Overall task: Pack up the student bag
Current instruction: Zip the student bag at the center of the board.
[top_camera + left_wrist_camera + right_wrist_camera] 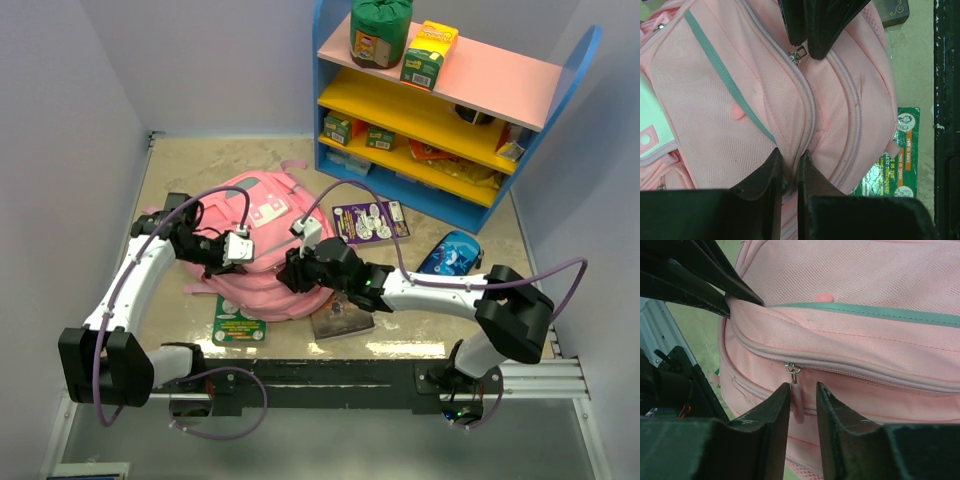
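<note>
The pink student bag (262, 215) lies on the table between my arms; its closed zipper runs across both wrist views. My left gripper (240, 250) is shut on a fold of the bag's fabric beside the zipper seam (790, 155). My right gripper (296, 268) stands at the bag's near side with its jaws narrowly open around the pink zipper pull (798, 405). The pull hangs from a metal slider (793, 370) and rests against the left finger, with a gap to the right one. The gripper's midpoint in its own view lies over the pull (802, 388). The slider also shows in the left wrist view (799, 52).
A green book (238, 320) lies partly under the bag's near edge. A brown book (340, 316), a purple card (370, 222) and a blue pencil case (450, 253) lie to the right. A blue shelf unit (440, 90) with boxes stands at the back right.
</note>
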Tool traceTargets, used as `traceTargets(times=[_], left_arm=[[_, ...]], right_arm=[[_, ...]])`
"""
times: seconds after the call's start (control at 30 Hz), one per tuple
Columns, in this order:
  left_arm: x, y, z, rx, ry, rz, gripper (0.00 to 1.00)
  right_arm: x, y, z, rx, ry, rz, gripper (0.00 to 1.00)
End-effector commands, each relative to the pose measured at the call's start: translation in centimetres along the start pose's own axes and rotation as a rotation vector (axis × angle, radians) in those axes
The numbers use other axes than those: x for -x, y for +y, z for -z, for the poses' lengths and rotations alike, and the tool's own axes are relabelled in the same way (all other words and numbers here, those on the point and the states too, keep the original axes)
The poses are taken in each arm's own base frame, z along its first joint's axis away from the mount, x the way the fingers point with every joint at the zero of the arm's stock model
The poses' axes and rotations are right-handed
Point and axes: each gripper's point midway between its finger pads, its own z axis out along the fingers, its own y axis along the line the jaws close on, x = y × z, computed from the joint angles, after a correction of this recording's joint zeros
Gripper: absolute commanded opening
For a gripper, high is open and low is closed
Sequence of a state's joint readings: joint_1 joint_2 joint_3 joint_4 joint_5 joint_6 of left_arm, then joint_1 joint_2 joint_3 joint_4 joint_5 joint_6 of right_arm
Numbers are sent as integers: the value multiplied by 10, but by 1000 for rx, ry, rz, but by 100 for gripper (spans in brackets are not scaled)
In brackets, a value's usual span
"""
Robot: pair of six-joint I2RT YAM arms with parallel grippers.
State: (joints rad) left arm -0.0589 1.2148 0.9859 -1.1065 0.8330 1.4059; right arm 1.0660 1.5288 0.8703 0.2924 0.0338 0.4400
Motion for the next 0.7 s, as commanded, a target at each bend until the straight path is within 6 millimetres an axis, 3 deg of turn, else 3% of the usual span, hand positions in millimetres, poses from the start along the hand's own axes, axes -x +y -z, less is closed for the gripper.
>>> traceTargets(times=[0.0, 0.1, 0.27, 0.4, 0.53, 0.67], left_arm=[[14, 10, 7, 56, -47, -44, 1], [12, 9, 7, 52, -37, -48, 1], [11, 5, 8, 41, -29, -67, 0], [10, 1, 6, 23, -32, -78, 0], [11, -8, 7, -6, -32, -103, 0], [8, -13, 8, -27, -19, -144, 0]], right_arm=[[17, 13, -6, 20, -41, 2, 25], [19, -1, 0, -54, -52, 7, 1], [28, -61, 18, -326, -77, -11, 0], [22, -95, 27, -486, -29, -6, 0], [12, -140, 31, -650, -8, -40, 0], [18, -179, 32, -774, -33, -47, 0]])
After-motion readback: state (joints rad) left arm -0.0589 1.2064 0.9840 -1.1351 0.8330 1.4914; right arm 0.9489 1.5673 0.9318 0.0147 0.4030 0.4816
